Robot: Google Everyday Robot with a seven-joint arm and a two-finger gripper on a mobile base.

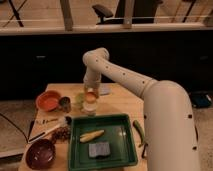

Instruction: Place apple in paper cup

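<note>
Gripper [90, 93] clamps apple [91, 97] over paper cup [89, 109].

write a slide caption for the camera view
Pincer holds the apple right over the paper cup on the wooden table, just behind a green tray.

We count one apple [90, 97], one paper cup [89, 109], one dark metal can [64, 103], one pale green item [79, 98] and two bowls, namely an orange bowl [48, 100] and a dark maroon bowl [41, 153]. We also count one green tray [102, 118] with one yellow corn-like piece [92, 135] and one grey-blue sponge [99, 148] in it, one long green vegetable [138, 131] just beside it, and one wooden table [120, 105]. We see one arm [120, 75] with one gripper [90, 92], which hangs right over the paper cup, closed on the apple.
</note>
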